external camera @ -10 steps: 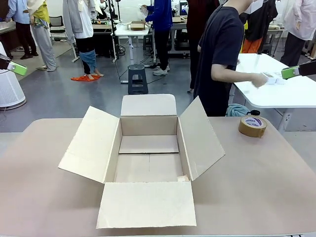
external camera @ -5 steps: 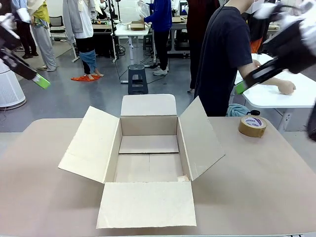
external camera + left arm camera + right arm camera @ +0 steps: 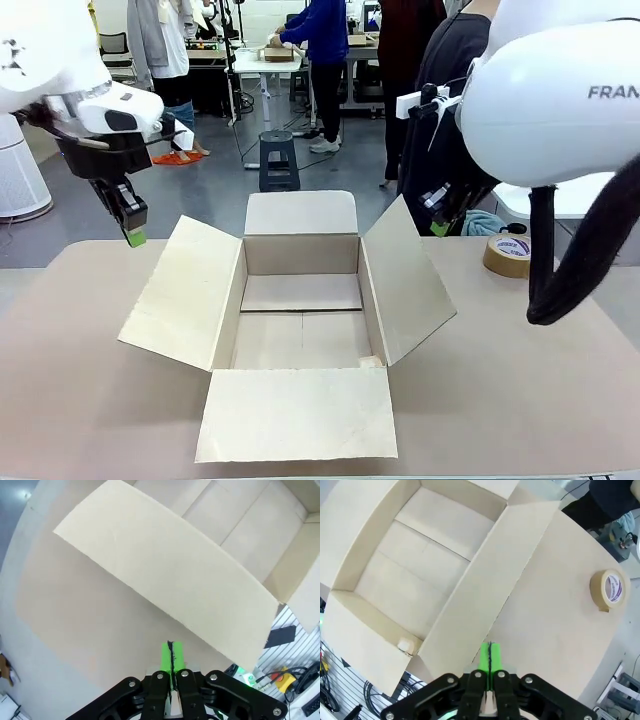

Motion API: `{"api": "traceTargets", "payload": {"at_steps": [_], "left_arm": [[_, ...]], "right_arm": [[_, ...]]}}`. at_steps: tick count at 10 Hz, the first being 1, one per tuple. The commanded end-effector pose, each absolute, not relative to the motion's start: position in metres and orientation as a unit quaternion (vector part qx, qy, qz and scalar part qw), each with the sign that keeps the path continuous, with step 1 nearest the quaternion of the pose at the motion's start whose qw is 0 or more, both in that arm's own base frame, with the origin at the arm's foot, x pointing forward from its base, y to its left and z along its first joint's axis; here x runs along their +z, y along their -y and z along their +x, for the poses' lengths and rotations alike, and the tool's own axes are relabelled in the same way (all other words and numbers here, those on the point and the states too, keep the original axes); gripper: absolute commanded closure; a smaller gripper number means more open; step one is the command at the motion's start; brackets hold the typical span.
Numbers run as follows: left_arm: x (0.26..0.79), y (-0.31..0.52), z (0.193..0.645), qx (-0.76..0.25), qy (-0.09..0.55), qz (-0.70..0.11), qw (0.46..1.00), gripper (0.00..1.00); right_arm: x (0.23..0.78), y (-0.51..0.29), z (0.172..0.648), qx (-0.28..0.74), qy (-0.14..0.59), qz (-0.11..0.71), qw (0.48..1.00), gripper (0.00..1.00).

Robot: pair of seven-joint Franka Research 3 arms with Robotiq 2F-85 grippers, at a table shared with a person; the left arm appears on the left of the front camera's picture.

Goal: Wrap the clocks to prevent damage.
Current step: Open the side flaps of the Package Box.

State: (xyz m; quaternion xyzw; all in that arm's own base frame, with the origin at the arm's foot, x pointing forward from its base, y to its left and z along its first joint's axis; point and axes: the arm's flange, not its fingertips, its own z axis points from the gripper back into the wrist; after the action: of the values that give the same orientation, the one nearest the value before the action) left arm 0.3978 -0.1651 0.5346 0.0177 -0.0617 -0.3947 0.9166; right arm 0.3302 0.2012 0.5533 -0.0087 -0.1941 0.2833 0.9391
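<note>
Flanking open box [image 3: 300,256]: left claw [image 3: 135,238], right claw [image 3: 437,228], both closed.

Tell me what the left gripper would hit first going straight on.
Likely the bare table just outside the box's left flap; the shut left gripper points down there, though depth is unclear.

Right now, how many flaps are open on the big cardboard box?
4. The far flap stands up, the left flap and the right flap spread outward, and the near flap slants outward above the table. None seems hidden.
</note>
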Motion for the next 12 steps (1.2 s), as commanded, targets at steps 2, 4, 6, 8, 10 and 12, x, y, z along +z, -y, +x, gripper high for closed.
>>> {"api": "traceTargets", "payload": {"at_steps": [2,4,6,8,10,12], "left_arm": [[0.543,0.161,0.392,-0.398,0.066,0.006,0.915,1.0],[0.543,0.161,0.392,-0.398,0.066,0.006,0.915,1.0],[0.541,0.162,0.395,-0.397,0.066,0.008,0.915,1.0],[0.541,0.196,0.387,-0.284,0.106,0.027,0.953,1.0],[0.528,0.222,0.383,-0.207,0.14,0.077,0.965,1.0],[0.505,0.238,0.388,-0.178,0.143,0.126,0.965,1.0]], "right_arm": [[0.552,-0.2,0.323,0.283,0.197,-0.013,0.939,0.99],[0.552,-0.2,0.323,0.283,0.197,-0.013,0.939,0.99],[0.555,-0.219,0.323,0.241,0.199,-0.021,0.95,0.99],[0.54,-0.253,0.321,0.145,0.195,-0.069,0.968,0.99],[0.52,-0.272,0.323,0.062,0.196,-0.086,0.975,0.99],[0.507,-0.274,0.33,0.023,0.198,-0.093,0.975,0.99]]}}
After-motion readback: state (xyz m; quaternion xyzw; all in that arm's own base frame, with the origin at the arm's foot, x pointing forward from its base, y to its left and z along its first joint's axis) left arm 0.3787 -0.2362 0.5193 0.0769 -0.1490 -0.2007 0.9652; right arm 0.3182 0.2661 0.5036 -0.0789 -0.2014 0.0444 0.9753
